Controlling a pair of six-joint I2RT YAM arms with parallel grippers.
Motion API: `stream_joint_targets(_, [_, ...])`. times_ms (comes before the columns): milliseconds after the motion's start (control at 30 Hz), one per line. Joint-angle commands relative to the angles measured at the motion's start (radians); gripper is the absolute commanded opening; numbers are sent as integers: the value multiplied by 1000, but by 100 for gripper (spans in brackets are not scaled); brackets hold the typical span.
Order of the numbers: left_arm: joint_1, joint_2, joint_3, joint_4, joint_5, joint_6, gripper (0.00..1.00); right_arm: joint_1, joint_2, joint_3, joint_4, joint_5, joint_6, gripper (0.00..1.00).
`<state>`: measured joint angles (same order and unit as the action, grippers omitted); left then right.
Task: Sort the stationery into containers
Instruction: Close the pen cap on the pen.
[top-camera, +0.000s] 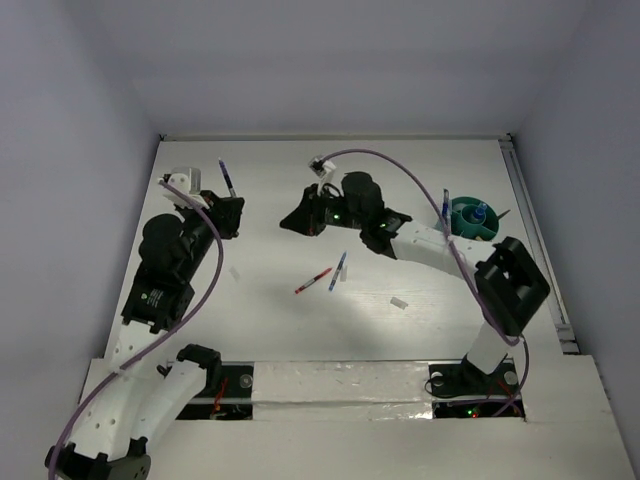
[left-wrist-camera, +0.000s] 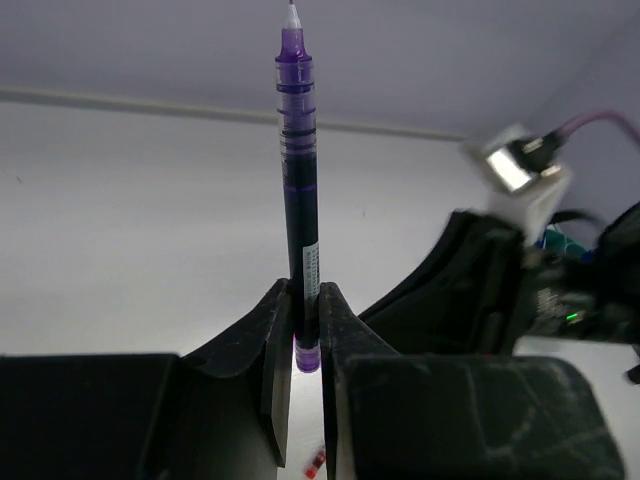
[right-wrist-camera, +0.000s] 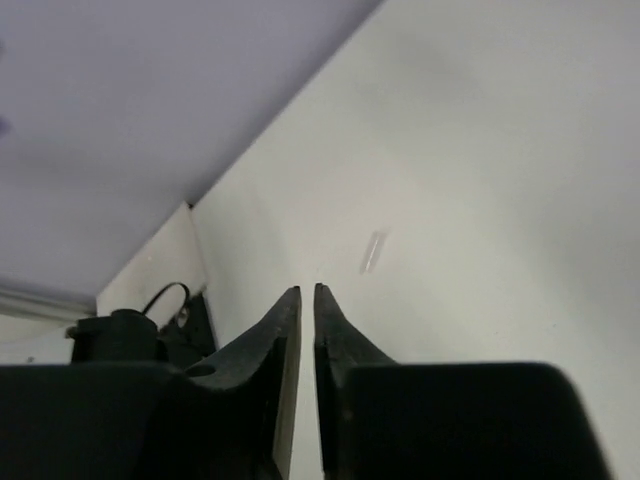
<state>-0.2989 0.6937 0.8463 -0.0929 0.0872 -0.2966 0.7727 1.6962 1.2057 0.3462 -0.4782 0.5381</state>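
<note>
My left gripper (left-wrist-camera: 305, 291) is shut on the lower end of a purple pen (left-wrist-camera: 296, 150), which stands upright out of the jaws. From above, this gripper (top-camera: 230, 197) and the purple pen (top-camera: 226, 175) are at the far left of the table. My right gripper (top-camera: 292, 224) hangs over the table's far middle; its jaws (right-wrist-camera: 307, 290) stand a thin slit apart with nothing between them. A red pen (top-camera: 313, 281) and a blue pen (top-camera: 338, 270) lie side by side mid-table. The teal tub (top-camera: 470, 228) sits at the far right with a blue item inside and a pen (top-camera: 445, 208) at its left rim.
A small white eraser block (top-camera: 399, 303) lies right of the two pens. A small clear cap (top-camera: 236, 272) lies on the table left of them, seen ahead of the right fingers as a pale sliver (right-wrist-camera: 373, 251). The right arm (left-wrist-camera: 480, 290) fills the right of the left wrist view.
</note>
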Motion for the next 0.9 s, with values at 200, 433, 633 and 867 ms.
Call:
stream_joint_targets(200, [7,-19,187,2,78,-33,0,183,311,348,-332,167,-191,56])
stream_joint_targets(433, [7,-36,155,47,213,-68,0,286,574,676,-651,378,-306,64])
stream_joint_targets(633, [-13,-43,119,67,215,-65,0,319,761,935,-791,466,-342,63])
stream_joint_targets(867, [-31,-49,114,62,215,-52,0,329,910,1160,-940,584,-429,58])
